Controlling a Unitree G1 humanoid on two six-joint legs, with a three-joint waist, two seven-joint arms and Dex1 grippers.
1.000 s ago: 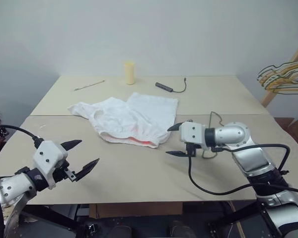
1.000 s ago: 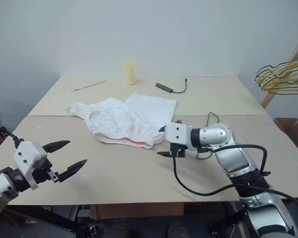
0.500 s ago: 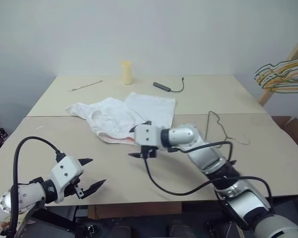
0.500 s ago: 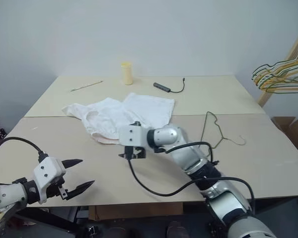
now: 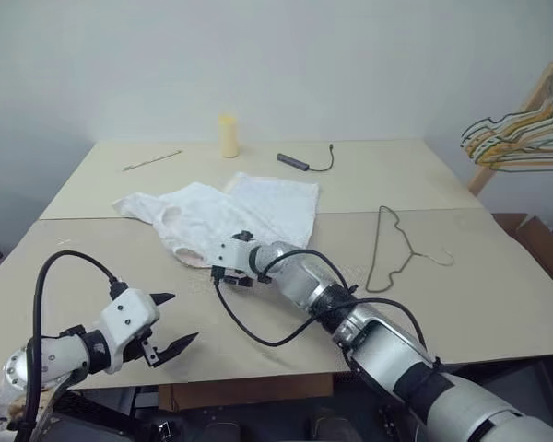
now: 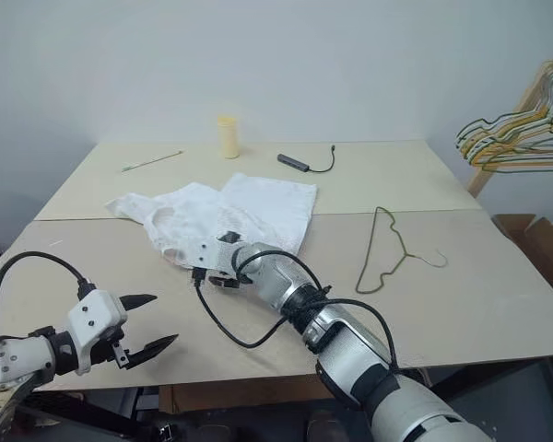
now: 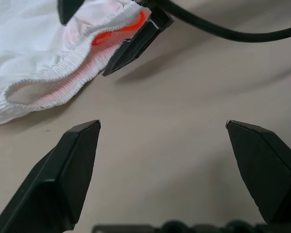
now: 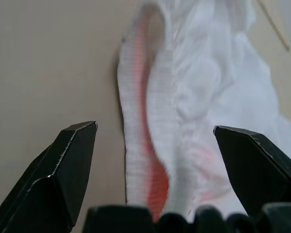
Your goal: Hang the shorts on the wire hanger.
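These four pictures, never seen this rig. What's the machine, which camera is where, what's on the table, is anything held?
It is a two-armed humanoid robot; each arm ends in a hand with two black fingers. The two wide pictures come from a stereo camera on its head, looking down over the arms. The two close-ups come from cameras on the wrists, looking out between each hand's fingers.

On the table lie the white shorts with a pink-tinged waistband, a bare wire hanger to their right, and at the far side a pale yellow cylinder, a thin stick and a small dark cabled device. Coloured hangers hang off to the right.

Nothing is held. The right hand is open at the waistband; the left hand is open over bare table near the front edge.
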